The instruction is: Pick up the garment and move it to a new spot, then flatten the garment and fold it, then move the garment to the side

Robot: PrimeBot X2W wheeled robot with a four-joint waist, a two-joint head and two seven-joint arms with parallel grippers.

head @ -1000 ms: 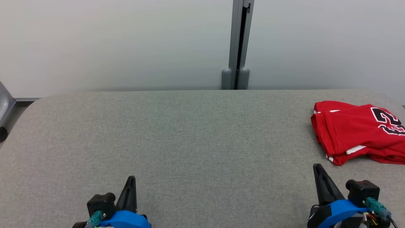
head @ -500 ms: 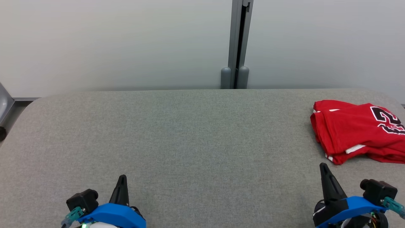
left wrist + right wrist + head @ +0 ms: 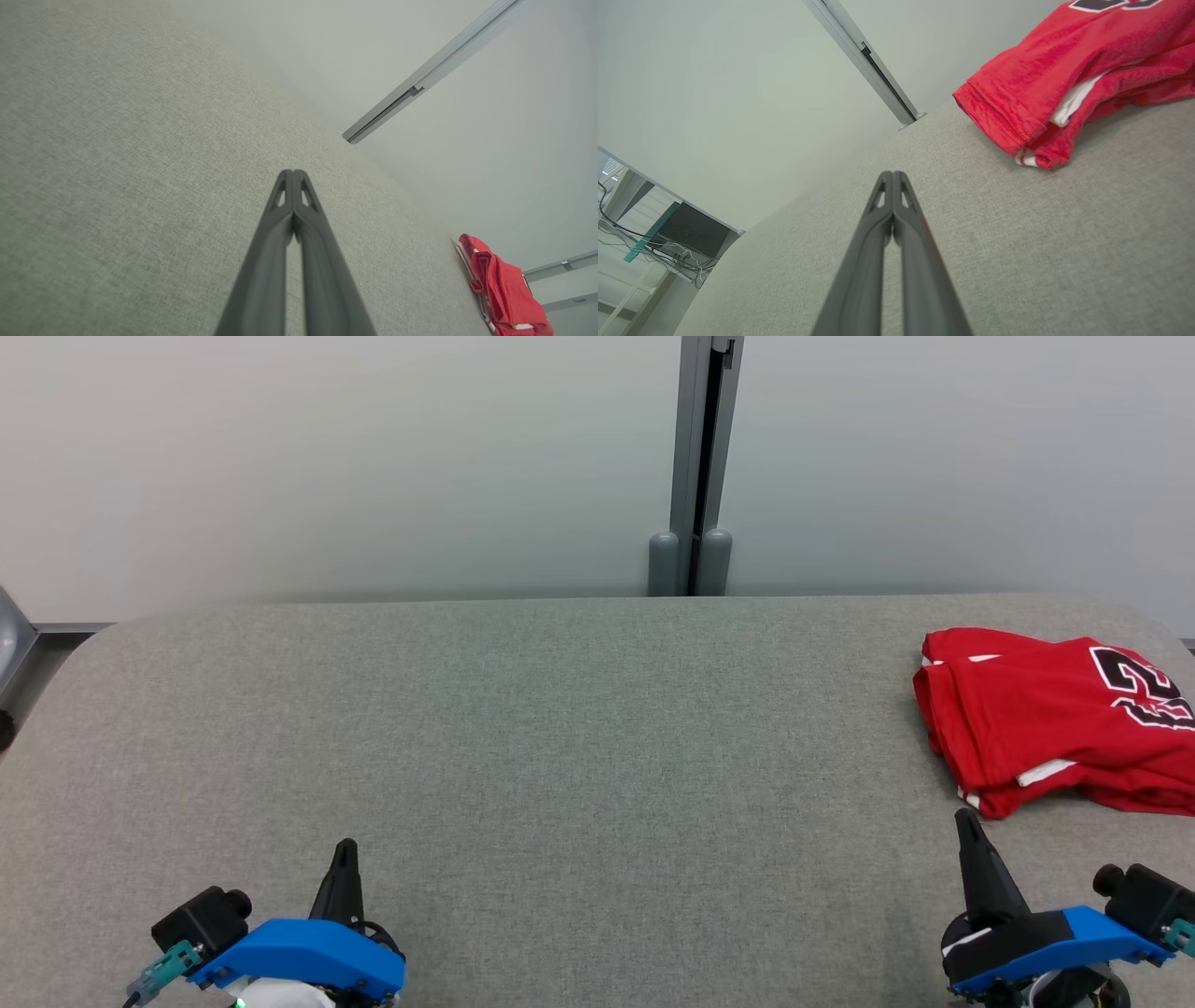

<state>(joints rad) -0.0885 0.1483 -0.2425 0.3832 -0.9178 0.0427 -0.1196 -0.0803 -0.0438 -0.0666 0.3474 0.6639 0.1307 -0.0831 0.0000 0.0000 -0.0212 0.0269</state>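
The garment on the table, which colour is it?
The garment is red with white trim and black, white-edged numerals; the head view shows it best.

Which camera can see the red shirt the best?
The head view. It shows almost the whole folded red shirt, with its black number, lying at the right end of the grey table. The right wrist view is close up on one corner, with white trim. The left wrist view shows it tiny and far away.

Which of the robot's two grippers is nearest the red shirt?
The right gripper: its shut jaws end just short of the near corner of the red jersey, while the left gripper sits far across the grey table.
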